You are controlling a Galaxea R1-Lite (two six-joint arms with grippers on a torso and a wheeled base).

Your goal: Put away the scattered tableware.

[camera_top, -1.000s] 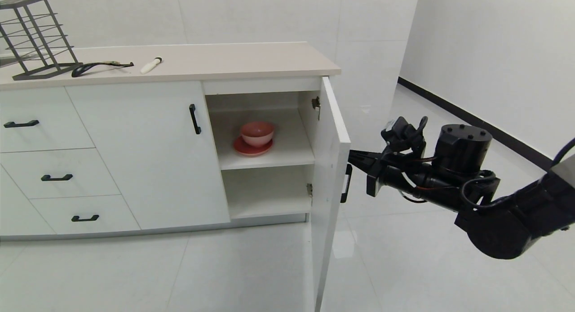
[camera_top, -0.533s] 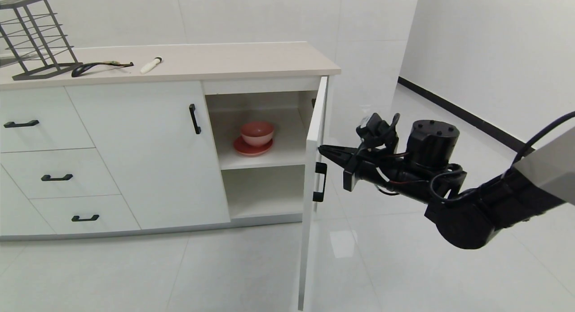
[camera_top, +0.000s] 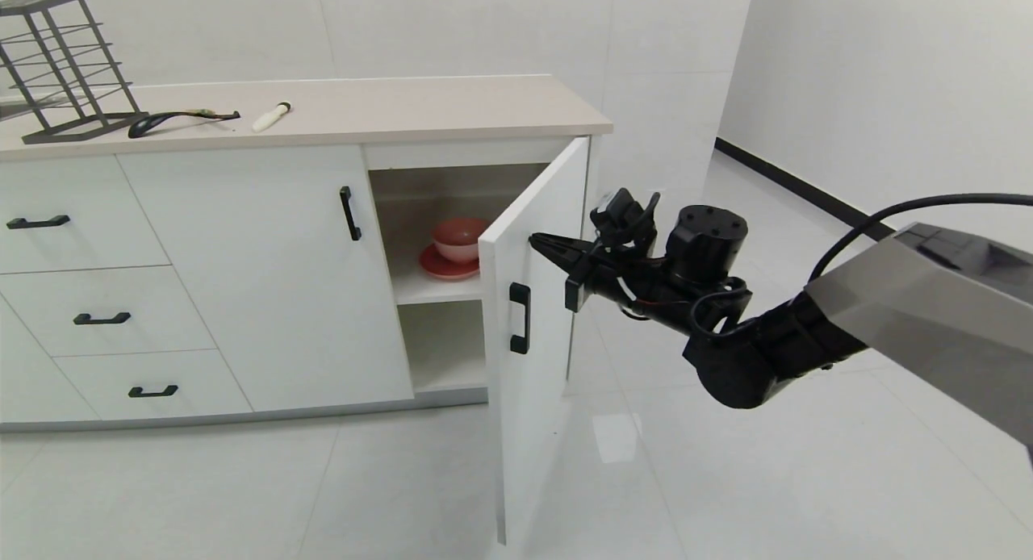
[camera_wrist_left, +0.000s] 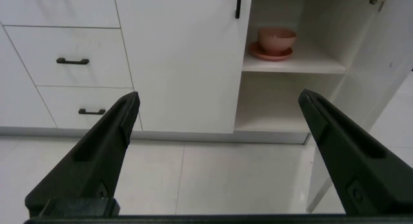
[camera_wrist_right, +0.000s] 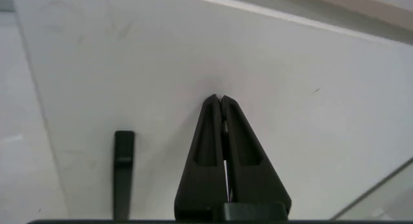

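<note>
"Much of the cabinet door's (camera_top: 549, 334) swing is used up," says the first observer. "A second ago it stood wide, edge-on to the head camera. Now it angles back across the cabinet's opening and half hides the shelf."

"Is the right gripper (camera_top: 542, 241) doing that?" asks the second.

"It looks so. It has followed the door in, its two fingers pressed together into one point. The tip rests on the door's outer face, just above the handle (camera_top: 520, 318). It clamps nothing; it only pushes."

"What does that mean for the task?"

"The pink bowl (camera_top: 460, 239) sits on the pink plate (camera_top: 440, 268) on the cabinet's upper shelf, so that pair seems stowed, and closing up is probably the step in hand. But on the cabinet's countertop (camera_top: 403, 108) lie a black-handled utensil (camera_top: 181, 119) and a small white utensil (camera_top: 272, 117), beside a wire rack (camera_top: 64, 68). If they count as tableware, the job isn't finished."

"And the other arm?"

"The left gripper (camera_wrist_left: 219, 104) hangs in front of the cabinet, fingers spread wide, nothing between them."

"Materials?"

"The door is a flat, smooth white panel, matte, with a slim black bar handle. A pointed tip could slide on such a surface. The bowl and plate look like smooth, glossy ware, round and shallow. The countertop is pale beige and even, and the rack is thin dark wire."
</note>
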